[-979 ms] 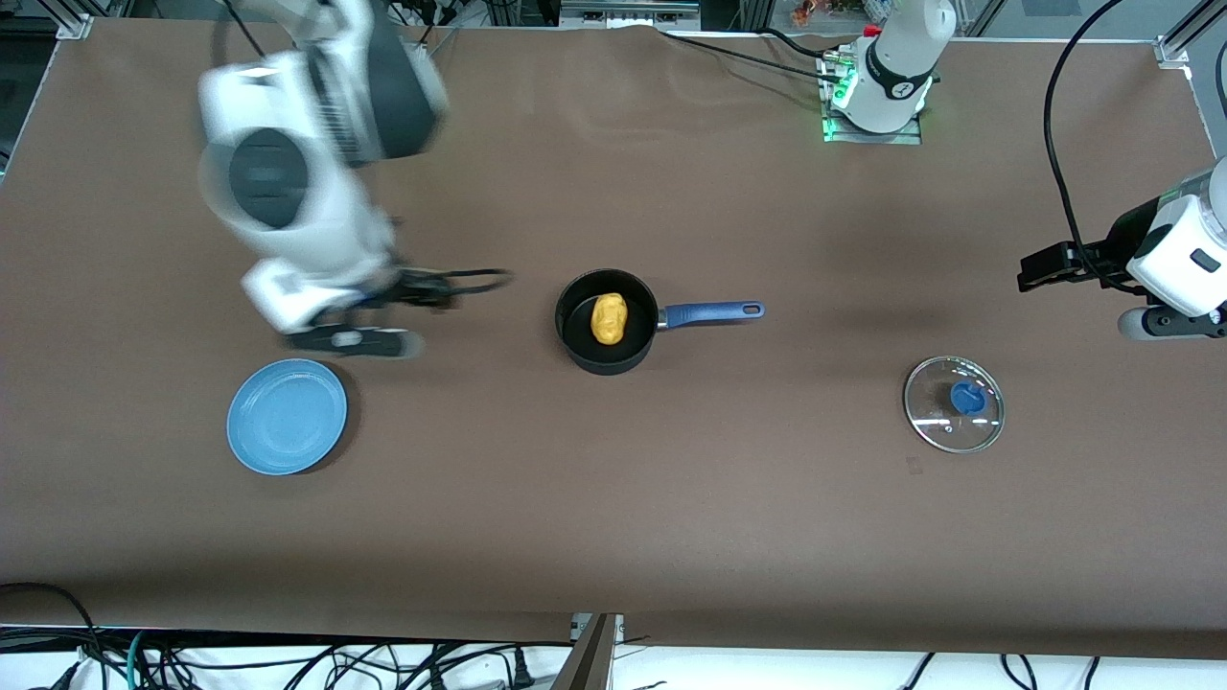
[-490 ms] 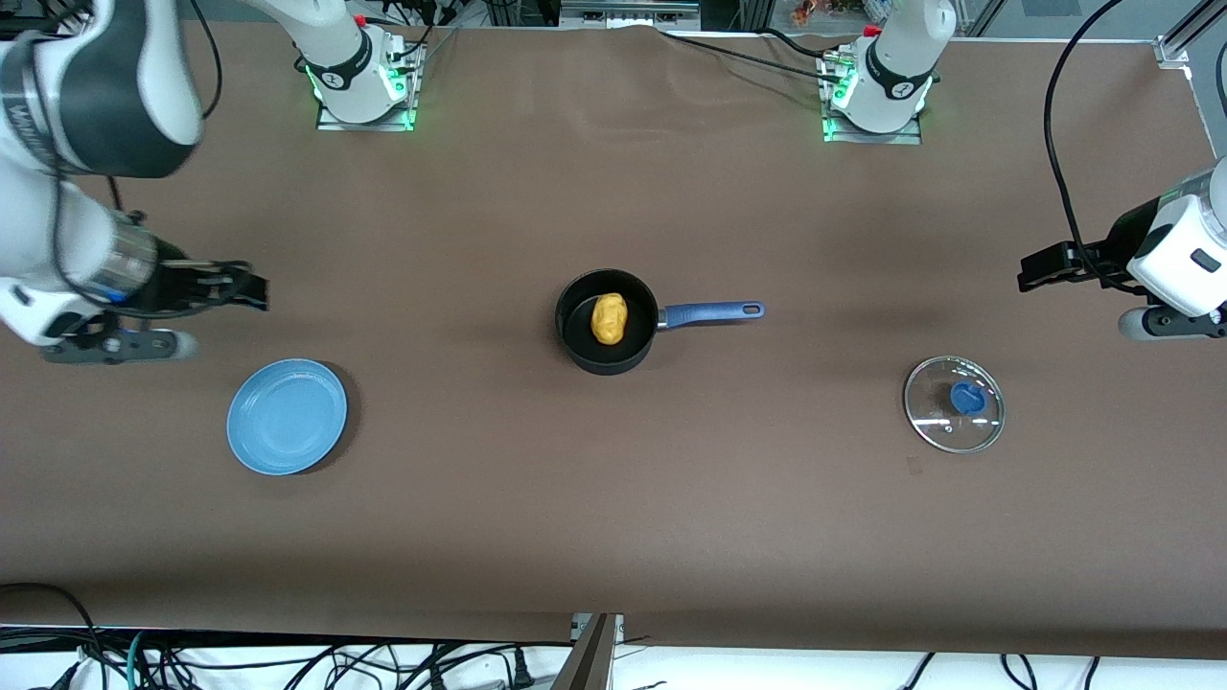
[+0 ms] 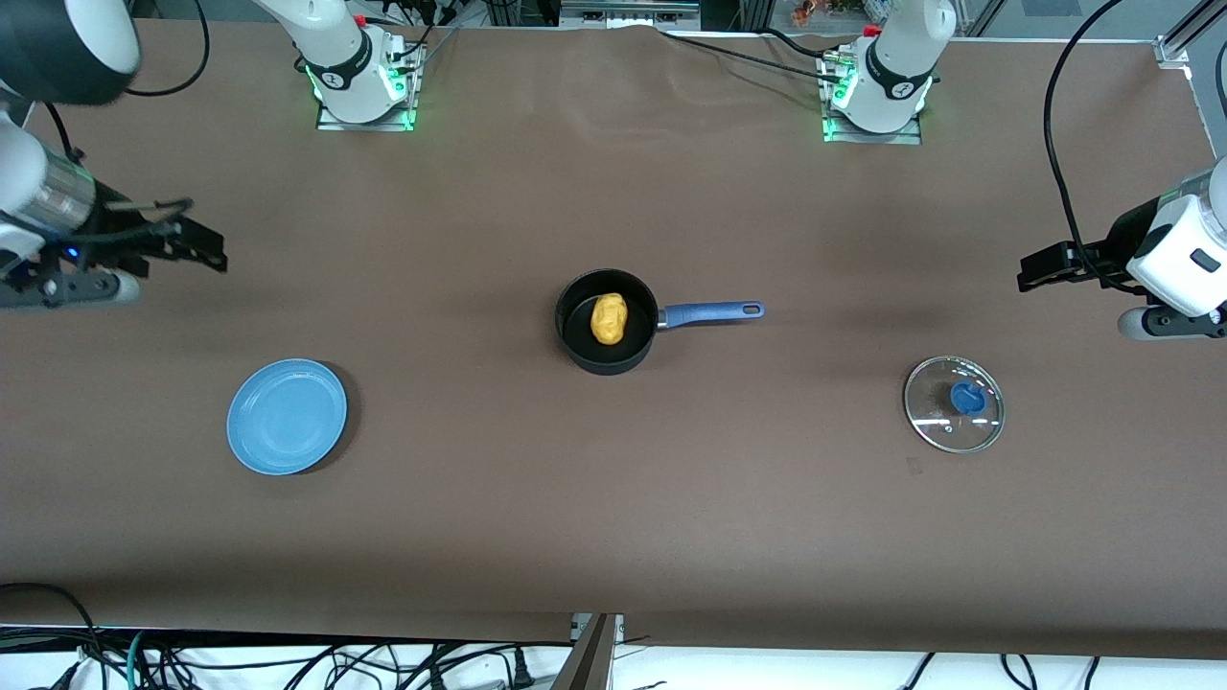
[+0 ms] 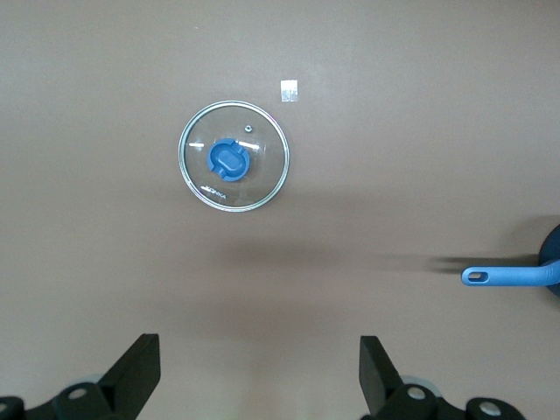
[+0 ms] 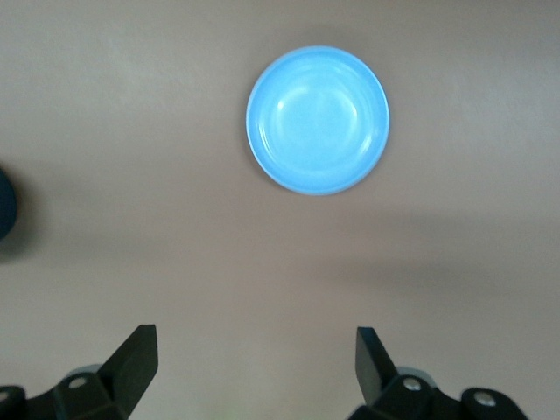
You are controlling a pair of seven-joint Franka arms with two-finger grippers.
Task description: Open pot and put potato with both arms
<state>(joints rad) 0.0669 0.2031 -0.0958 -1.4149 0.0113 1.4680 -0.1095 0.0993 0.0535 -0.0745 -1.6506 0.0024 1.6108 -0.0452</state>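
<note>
The black pot (image 3: 606,322) with its blue handle (image 3: 714,310) stands uncovered in the middle of the table. The yellow-orange potato (image 3: 609,318) lies in it. My right gripper (image 3: 62,287) hangs open and empty over bare table at the right arm's end; its wrist view (image 5: 255,341) shows the plate and an edge of the pot (image 5: 4,201). My left gripper (image 3: 1174,326) hangs open and empty over the left arm's end, beside the lid; its wrist view (image 4: 260,350) shows the pot's handle (image 4: 503,276).
The round glass lid (image 3: 954,403) with a blue knob lies flat on the table toward the left arm's end, also in the left wrist view (image 4: 234,157). A flat blue plate (image 3: 287,416) lies toward the right arm's end, also in the right wrist view (image 5: 317,119).
My right arm has swung away from the pot toward its own end of the table. The left arm, pot, potato, lid and plate have not moved.
</note>
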